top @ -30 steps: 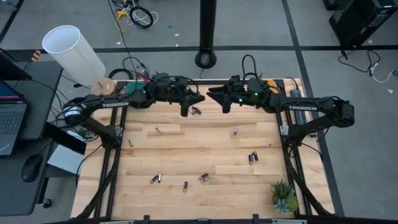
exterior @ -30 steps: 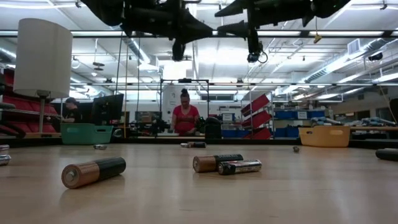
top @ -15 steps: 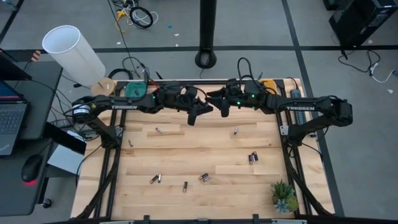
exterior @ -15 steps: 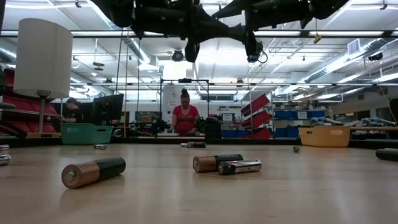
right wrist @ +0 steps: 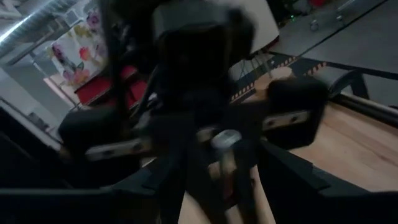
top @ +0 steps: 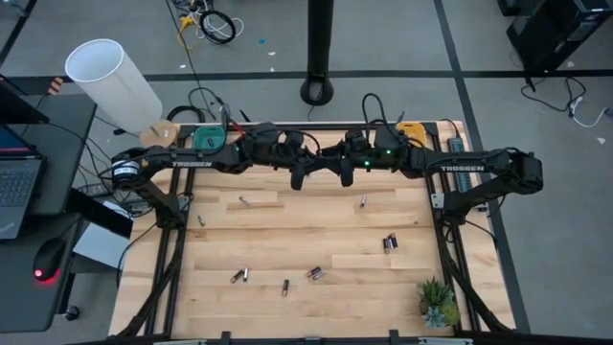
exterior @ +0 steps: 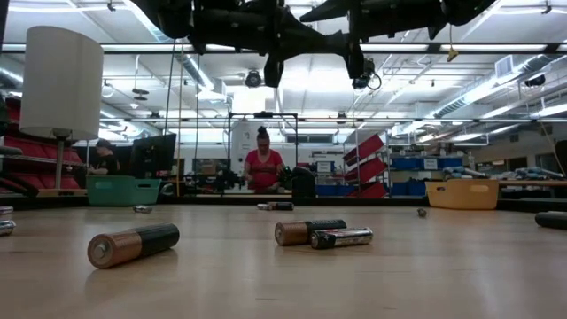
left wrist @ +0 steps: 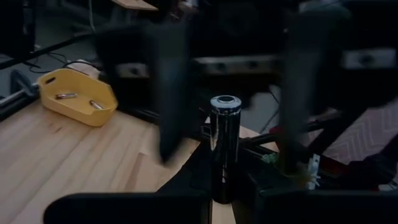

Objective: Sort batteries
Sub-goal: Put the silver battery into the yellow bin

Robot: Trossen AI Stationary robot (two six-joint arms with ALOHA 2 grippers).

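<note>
**Two grippers meet over the desk's far edge, one cell between them**

The left gripper is clamped on a dark battery; in the left wrist view the cell's long axis runs out from the fingers, silvery cap leading, toward the right gripper. The right gripper's fingers stand apart on either side of the cell, not closed on it. Both grippers hang high above the far edge of the desk, near its middle.

A yellow tray near the far right corner holds two cells lying flat. A teal tray sits at the far left corner; its contents cannot be made out.

Loose batteries lie scattered flat across the middle and near half, singly and in close pairs, with bare wood between. A small plant stands in the near right corner.
</note>
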